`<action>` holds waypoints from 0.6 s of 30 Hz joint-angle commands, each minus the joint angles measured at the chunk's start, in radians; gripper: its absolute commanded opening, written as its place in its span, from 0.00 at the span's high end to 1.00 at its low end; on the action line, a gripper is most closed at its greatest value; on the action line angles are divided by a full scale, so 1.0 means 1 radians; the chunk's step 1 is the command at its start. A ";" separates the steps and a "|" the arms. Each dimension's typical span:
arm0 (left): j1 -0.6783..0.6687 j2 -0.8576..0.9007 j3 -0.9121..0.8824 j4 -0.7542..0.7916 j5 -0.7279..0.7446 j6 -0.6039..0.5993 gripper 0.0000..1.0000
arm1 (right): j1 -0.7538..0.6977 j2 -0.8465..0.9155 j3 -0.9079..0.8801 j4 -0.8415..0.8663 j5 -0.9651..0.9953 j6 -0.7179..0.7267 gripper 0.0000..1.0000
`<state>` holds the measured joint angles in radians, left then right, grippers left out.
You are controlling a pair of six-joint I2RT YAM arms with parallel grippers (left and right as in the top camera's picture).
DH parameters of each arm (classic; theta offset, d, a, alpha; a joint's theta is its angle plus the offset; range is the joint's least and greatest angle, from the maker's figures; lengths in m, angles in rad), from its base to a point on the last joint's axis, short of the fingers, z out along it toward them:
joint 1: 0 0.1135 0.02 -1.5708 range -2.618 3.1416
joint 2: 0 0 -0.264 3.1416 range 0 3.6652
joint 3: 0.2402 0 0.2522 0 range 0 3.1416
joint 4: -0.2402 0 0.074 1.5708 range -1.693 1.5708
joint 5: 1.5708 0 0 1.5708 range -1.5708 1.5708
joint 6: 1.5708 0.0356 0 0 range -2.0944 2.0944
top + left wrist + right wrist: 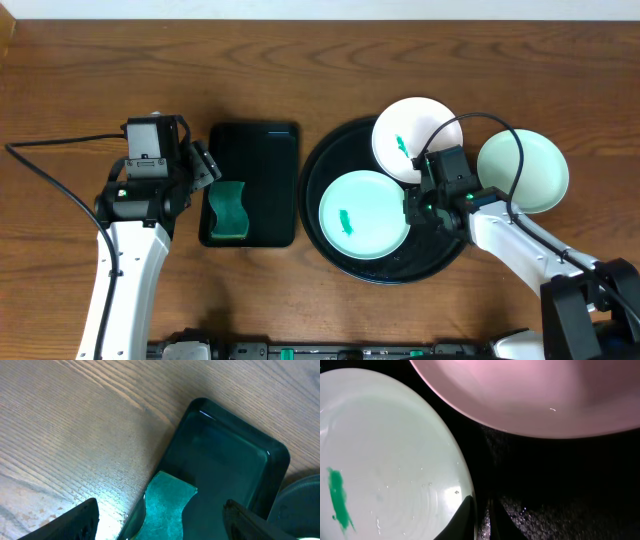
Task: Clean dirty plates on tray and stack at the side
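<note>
- Our left gripper point(205, 165) hangs with its jaws spread wide and nothing between them. In the left wrist view its two dark fingertips point(80, 521) stand far apart at the lower corners.
- Just to the right of that gripper lies a smaller rectangular glossy black tray point(255, 150). It holds one thing, a green wavy-edged sponge point(230, 208), which lies at the end nearer the gripper. The rest of the tray floor is bare.
- Our right gripper point(413, 205) sits low inside the large round black tray with a raised rim point(312, 200).
- Just to its left, flat in that tray, is a pale mint-green round plate point(362, 213) with a green smear point(346, 218) near its centre.
- In the right wrist view the two fingers point(459, 521) stand close together, one on either side of this plate's rim. We cannot tell whether they pinch it.
- Ahead of the right gripper is a white round plate point(412, 140) with a green smear. It overlaps the tray's far rim and looks pinkish through the wrist camera.
- To the right of the right gripper, outside the tray on the brown wooden table point(80, 80), sits a second pale mint-green plate point(535, 172), with no smear that we can see.
</note>
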<state>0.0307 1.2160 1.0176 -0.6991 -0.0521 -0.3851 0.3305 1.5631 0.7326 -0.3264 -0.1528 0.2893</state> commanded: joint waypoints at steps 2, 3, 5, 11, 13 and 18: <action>-0.002 0.000 0.017 0.000 -0.013 -0.001 0.21 | 0.005 0.042 -0.009 0.013 0.014 0.028 0.94; -0.002 0.000 0.017 0.000 -0.013 -0.001 0.21 | 0.005 0.042 -0.010 0.015 0.014 0.028 0.97; -0.002 0.000 0.017 0.000 -0.013 -0.001 0.20 | 0.004 0.039 -0.009 0.021 0.014 0.028 0.99; -0.002 0.000 0.017 0.000 -0.013 -0.001 0.21 | 0.004 0.037 -0.006 0.029 0.014 0.028 0.98; -0.002 0.000 0.017 0.000 -0.013 -0.001 0.20 | 0.004 0.037 -0.005 0.030 0.014 0.028 0.99; -0.002 0.000 0.017 0.000 -0.013 -0.001 0.21 | 0.004 0.026 -0.005 0.031 0.014 0.027 0.82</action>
<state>0.0307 1.2160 1.0176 -0.6991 -0.0521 -0.3851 0.3336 1.5887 0.7326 -0.2970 -0.1604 0.3088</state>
